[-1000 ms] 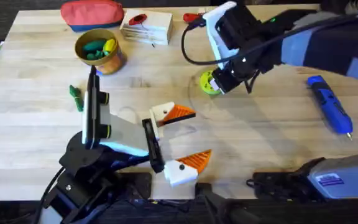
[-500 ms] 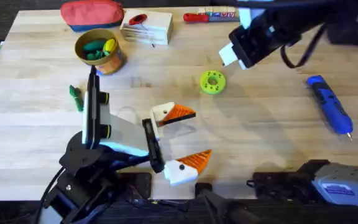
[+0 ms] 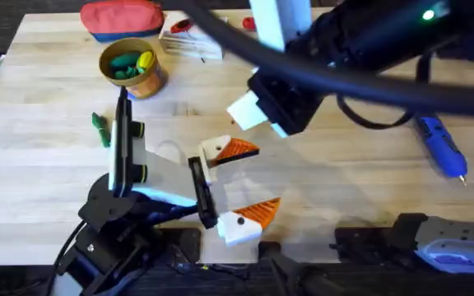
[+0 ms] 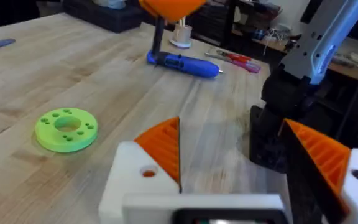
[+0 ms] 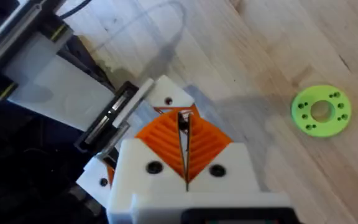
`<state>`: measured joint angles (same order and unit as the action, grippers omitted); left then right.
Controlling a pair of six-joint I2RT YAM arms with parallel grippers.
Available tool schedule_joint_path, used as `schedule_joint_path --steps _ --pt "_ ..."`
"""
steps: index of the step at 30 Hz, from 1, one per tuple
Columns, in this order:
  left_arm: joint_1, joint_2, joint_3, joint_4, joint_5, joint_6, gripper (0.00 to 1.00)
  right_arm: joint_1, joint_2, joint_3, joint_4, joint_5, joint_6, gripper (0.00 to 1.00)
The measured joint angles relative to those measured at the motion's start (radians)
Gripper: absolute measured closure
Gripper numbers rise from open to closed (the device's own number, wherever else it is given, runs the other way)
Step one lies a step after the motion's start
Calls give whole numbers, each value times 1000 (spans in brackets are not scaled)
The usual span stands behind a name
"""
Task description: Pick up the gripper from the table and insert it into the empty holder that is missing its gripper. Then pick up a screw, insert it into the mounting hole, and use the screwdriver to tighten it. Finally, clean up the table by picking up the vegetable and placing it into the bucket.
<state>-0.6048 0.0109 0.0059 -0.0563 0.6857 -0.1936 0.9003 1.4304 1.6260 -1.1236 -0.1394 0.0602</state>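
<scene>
Blue smooth plastic, the screwdriver (image 3: 441, 150) lies at the overhead frame's right. It looks stiff, light and may roll, so grasp its thick middle. Right gripper (image 5: 184, 124) is pressed together, left gripper (image 3: 257, 177) spread.

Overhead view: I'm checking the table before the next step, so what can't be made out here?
- blue screwdriver: its far end is covered by the right arm overhead.
- red-handled screwdriver: mostly behind that arm's white link overhead.
- right gripper: pads shut in the right wrist view; anything tiny between them is too small to tell.
- bucket: its contents are too small to identify overhead.
</scene>
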Motion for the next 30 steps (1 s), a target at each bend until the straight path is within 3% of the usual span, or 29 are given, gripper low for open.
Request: schedule_joint_path --steps 7,18,30 --pt "0 0 0 0 0 13 15 43 46 0 4 -6 42 997" --pt "0 0 0 0 0 108 15 52 86 0 2 -8 72 997" --pt "0 0 0 0 3 126 15 85 101 0 -1 -10 97 997"
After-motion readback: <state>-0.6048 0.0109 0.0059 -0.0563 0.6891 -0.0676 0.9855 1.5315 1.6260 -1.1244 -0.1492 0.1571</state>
